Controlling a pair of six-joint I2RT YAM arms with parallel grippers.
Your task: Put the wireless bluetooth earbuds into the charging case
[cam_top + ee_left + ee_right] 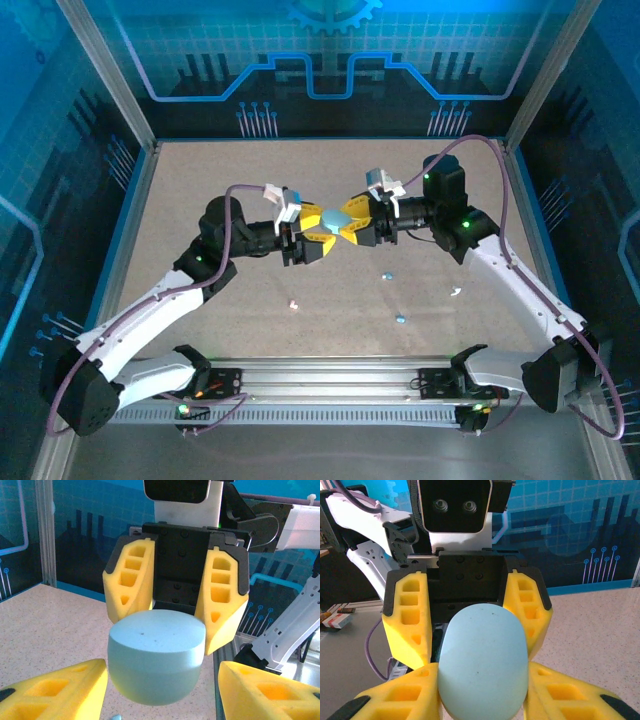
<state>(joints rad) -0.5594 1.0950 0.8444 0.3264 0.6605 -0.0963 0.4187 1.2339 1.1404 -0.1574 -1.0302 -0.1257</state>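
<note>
Earbuds (400, 319) on table (200, 200), outside case (334, 218)

No words, numbers or brand names can be read anywhere. The back wall (200, 50) has a drawn gear wheel (335, 12) and blue lines like wires, with no letters. A little red and white box (336, 620) has print too small to read

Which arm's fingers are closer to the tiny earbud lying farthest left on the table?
Left. The left fingers hover just beyond the earbud; the right fingers sit farther off, holding the case.
</note>
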